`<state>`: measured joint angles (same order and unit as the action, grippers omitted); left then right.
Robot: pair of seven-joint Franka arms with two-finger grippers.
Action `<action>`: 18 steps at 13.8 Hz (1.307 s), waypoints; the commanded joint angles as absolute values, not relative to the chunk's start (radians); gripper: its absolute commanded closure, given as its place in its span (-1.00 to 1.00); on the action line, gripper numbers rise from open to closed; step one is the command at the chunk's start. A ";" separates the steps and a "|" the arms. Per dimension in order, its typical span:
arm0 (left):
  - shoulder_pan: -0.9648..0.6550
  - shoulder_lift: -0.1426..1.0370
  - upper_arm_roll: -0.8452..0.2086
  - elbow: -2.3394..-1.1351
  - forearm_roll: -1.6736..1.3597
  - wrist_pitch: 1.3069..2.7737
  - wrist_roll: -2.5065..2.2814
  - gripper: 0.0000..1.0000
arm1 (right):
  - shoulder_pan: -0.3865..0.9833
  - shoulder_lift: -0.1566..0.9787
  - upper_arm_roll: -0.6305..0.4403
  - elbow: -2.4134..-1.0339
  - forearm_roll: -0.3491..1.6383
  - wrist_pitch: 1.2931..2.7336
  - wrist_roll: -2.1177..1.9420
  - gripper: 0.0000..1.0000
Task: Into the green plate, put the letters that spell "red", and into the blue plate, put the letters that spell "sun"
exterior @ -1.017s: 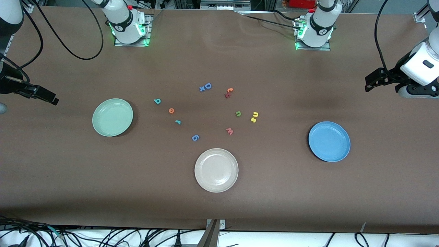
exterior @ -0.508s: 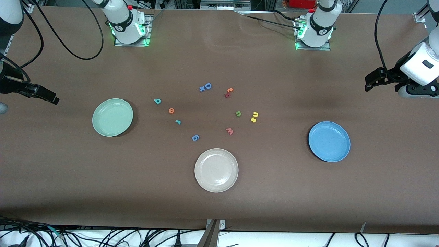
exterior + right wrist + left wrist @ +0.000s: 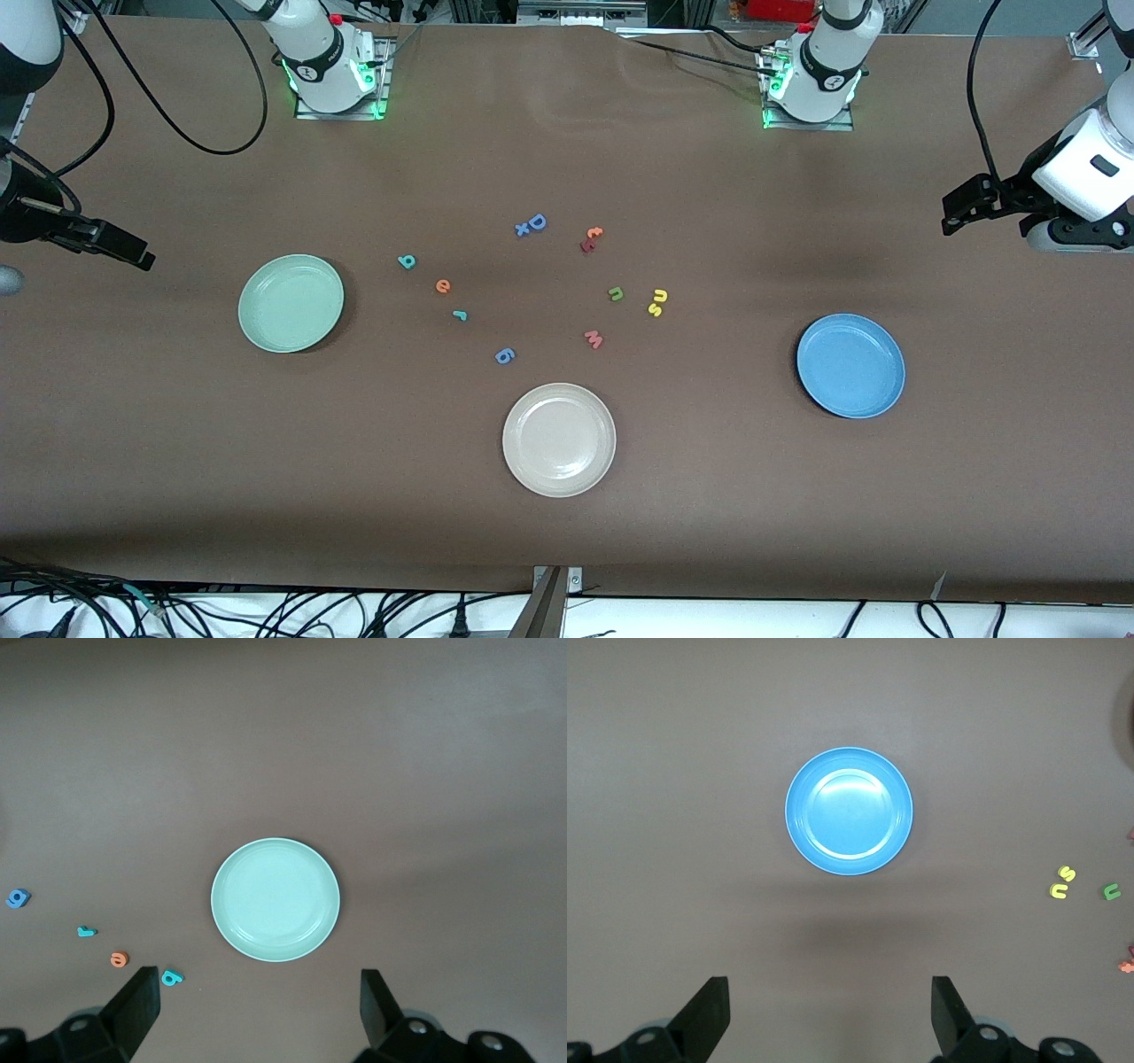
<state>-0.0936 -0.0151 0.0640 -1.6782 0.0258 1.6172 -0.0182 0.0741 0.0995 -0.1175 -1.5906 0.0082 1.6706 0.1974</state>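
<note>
Both grippers, left [image 3: 952, 217] and right [image 3: 133, 257], stay wide open and empty; nothing has moved.

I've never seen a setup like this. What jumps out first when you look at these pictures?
Three plates on the brown table: a green plate toward the right arm's end, a blue plate toward the left arm's end, and a beige plate nearest the front camera. Between them lies a scatter of small foam letters. The right gripper and left gripper hang open, high at the table's ends.
</note>
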 commanded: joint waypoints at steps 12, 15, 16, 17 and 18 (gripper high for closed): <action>-0.098 -0.020 0.072 -1.678 0.006 1.606 -0.021 -1.00 | 0.077 0.097 -0.115 -1.600 -0.005 1.672 0.212 -0.99; -0.098 -0.020 0.072 -1.678 0.006 1.606 -0.020 -1.00 | 0.077 0.097 -0.115 -1.600 -0.005 1.674 0.212 -0.99; -0.098 -0.020 0.072 -1.675 0.006 1.605 -0.021 -1.00 | 0.077 0.097 -0.117 -1.600 -0.005 1.672 0.212 -0.99; -0.098 -0.020 0.072 -1.675 0.006 1.605 -0.021 -1.00 | 0.077 0.097 -0.115 -1.601 -0.005 1.671 0.212 -0.99; -0.098 -0.020 0.072 -1.675 0.006 1.605 -0.020 -1.00 | 0.077 0.097 -0.115 -1.600 -0.005 1.671 0.212 -0.99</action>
<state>-0.0935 -0.0151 0.0647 -1.6782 0.0258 1.6138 -0.0182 0.0754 0.1069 -0.1178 -1.5921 0.0082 1.6726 0.1975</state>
